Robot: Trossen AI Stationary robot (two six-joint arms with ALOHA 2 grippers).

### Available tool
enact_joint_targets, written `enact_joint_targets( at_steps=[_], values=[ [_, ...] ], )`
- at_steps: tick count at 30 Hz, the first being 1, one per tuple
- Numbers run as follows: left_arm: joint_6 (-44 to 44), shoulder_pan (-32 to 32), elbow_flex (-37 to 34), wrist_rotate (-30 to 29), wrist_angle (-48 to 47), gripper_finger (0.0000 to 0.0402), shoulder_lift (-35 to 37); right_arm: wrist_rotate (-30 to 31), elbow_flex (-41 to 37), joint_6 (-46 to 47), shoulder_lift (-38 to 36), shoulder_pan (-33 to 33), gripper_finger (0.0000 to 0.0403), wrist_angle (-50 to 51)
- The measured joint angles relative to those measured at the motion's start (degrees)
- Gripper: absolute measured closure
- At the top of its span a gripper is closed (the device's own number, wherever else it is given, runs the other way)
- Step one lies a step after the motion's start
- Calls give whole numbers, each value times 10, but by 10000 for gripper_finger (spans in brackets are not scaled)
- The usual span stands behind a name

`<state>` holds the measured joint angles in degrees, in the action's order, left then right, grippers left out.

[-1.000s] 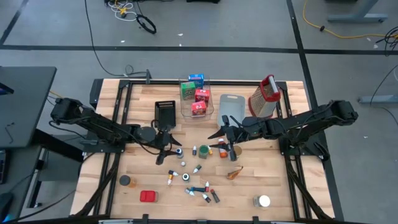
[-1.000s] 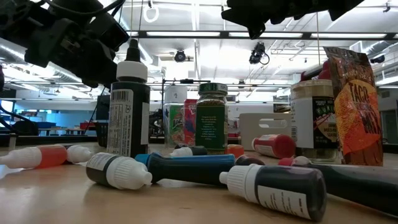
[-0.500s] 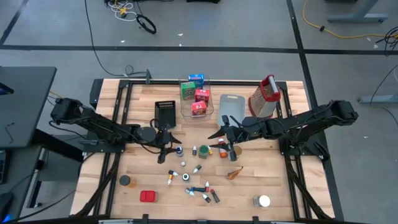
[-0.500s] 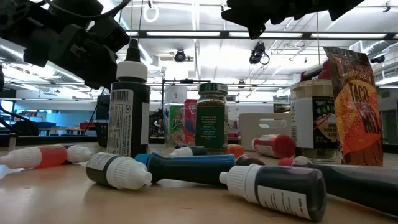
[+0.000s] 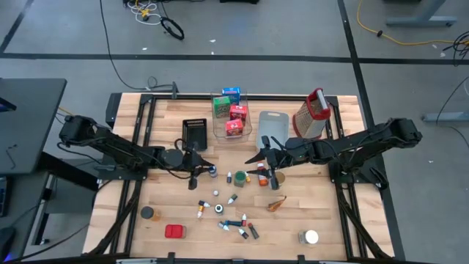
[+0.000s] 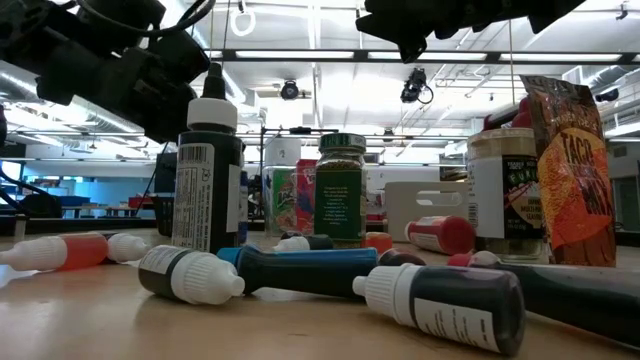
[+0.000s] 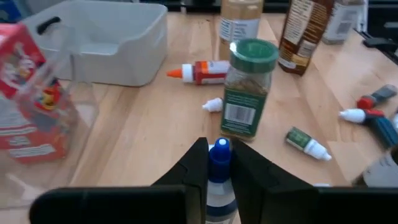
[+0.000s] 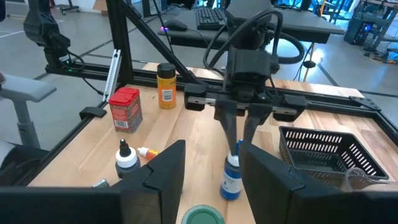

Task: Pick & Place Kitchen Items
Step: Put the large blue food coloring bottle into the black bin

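Reaching in from the worktop's [image 5: 157,128] left edge, the left arm lies low and stretched toward the middle, its left pincer [image 5: 195,170] clamped on the blue-capped bottle [image 7: 219,163], which stands upright near the black basket [image 5: 193,134]. A second ago those fingers stood wide around the bottle; they have since snapped shut on its neck. The right arm extends from the opposite side, with the right pincer [image 5: 268,160] hovering half-spread and empty above the green-lidded jar [image 5: 239,178]. Nothing else has shifted, apart from the bottle, which has moved slightly toward the back. In the low view a brown packet [image 6: 572,170] reads "TACO" in dark letters; other labels are too small to read.
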<state>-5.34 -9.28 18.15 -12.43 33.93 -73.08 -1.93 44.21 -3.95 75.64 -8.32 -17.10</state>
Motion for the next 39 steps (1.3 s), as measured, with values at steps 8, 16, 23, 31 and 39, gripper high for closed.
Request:
enact_joint_targets(
  at_steps=[8,16,23,31,39],
  values=[
    [2,0,0,-23,-12,343,83,0,0,0,0,0,244,0],
    [25,46,0,-163,-161,345,237,0,0,0,0,0,244,1],
    [42,144,0,-193,-208,349,304,0,0,-9,0,0,244,1],
    [24,303,0,-76,-194,344,236,1,0,-45,0,0,244,0],
    [2,381,0,7,-90,344,101,1,0,-66,0,11,244,-1]
  ],
)
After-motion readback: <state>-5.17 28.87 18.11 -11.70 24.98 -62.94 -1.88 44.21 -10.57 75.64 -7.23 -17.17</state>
